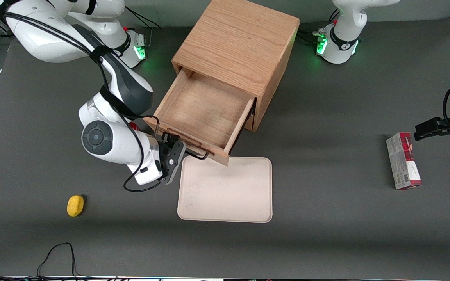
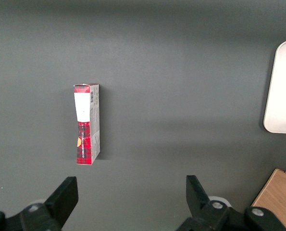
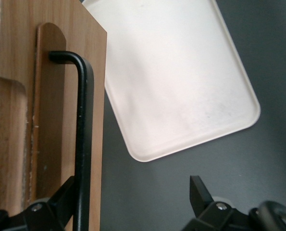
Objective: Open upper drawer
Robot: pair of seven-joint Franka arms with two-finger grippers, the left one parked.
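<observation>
The upper drawer (image 1: 205,113) stands pulled well out of the oak cabinet (image 1: 236,43), and its shallow wood tray is bare inside. Its thin black bar handle (image 1: 202,156) runs along the drawer front, which faces the front camera. The handle also shows in the right wrist view (image 3: 82,144). My right gripper (image 1: 169,139) is at the handle's end toward the working arm. In the wrist view the gripper (image 3: 130,197) is open wide. The bar lies between the fingers, close against one finger (image 3: 61,195) and well apart from the second finger (image 3: 200,192). The lower drawer is hidden under the upper one.
A cream tray (image 1: 227,189) lies on the table just in front of the drawer, its corner under the drawer front; it also shows in the right wrist view (image 3: 176,77). A yellow object (image 1: 75,205) lies nearer the front camera, toward the working arm's end. A red box (image 1: 403,160) lies toward the parked arm's end.
</observation>
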